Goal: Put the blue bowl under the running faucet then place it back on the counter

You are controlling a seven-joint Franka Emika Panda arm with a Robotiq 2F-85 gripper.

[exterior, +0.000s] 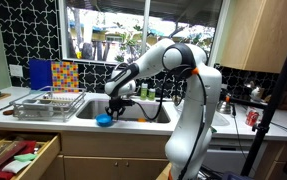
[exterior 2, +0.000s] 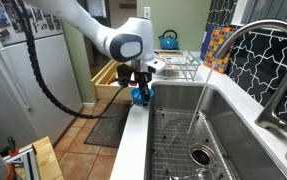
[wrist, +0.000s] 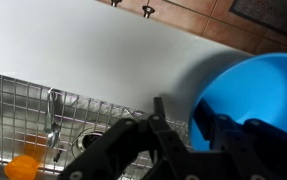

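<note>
Seemingly the gripper (exterior 2: 141, 87) is closing on the blue bowl's rim on the counter (exterior 2: 133, 140) edge; next — swing it under the faucet (exterior 2: 230, 42) stream.

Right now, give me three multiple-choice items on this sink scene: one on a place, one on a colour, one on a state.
1. Where is the bowl?
A. on the floor
B. at the front edge of the counter, by the sink
C. on the windowsill

2. What colour is the bowl?
A. red
B. white
C. blue

3. How does the wooden drawer under the counter stand?
A. pulled open
B. pushed shut
C. taken out and set on the counter

Answers:
1 B: both exterior views show it at the counter's front edge, right below the end effector.
2 C: it is bright blue in all three views.
3 A: it juts out from the cabinet front with things visible inside.
</note>
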